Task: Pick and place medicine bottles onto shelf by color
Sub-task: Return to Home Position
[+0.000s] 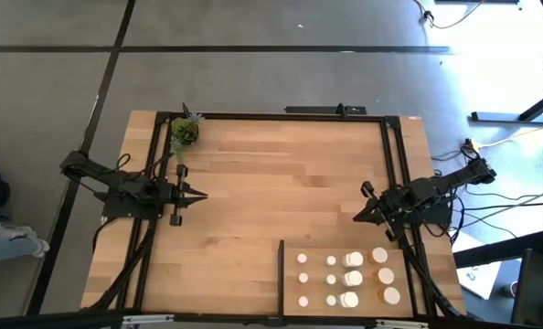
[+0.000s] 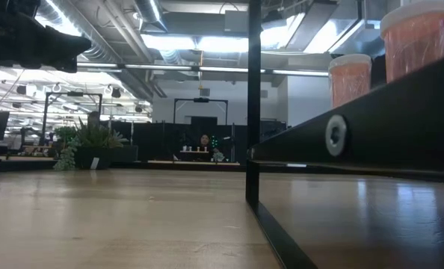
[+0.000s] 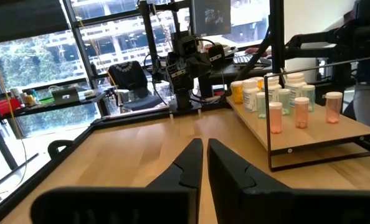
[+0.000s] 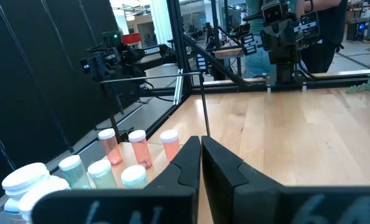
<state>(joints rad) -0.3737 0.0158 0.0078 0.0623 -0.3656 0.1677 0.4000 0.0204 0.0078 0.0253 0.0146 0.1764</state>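
Observation:
The medicine bottles [image 1: 349,279] stand upright in rows on the shelf [image 1: 315,249], a light-wood panel at the table's near right with a black strip along its left side. In the right wrist view, orange bottles [image 4: 138,148] stand beside greenish bottles [image 4: 79,169] and white bottles [image 4: 26,182]. The left wrist view shows the bottles [image 3: 284,99] on the raised shelf [image 3: 334,134]. My left gripper [image 1: 198,195] hangs shut at the table's left edge, my right gripper [image 1: 358,215] shut at the right edge. Both point level toward the table's middle, with nothing between the fingers.
A small green potted plant [image 1: 184,133] stands at the far left corner, just beyond my left arm. The shelf's black frame [image 2: 253,104] rises upright in the low view, with two orange bottles [image 2: 349,75] above it. Bare wood tabletop [image 1: 281,183] lies between the two grippers.

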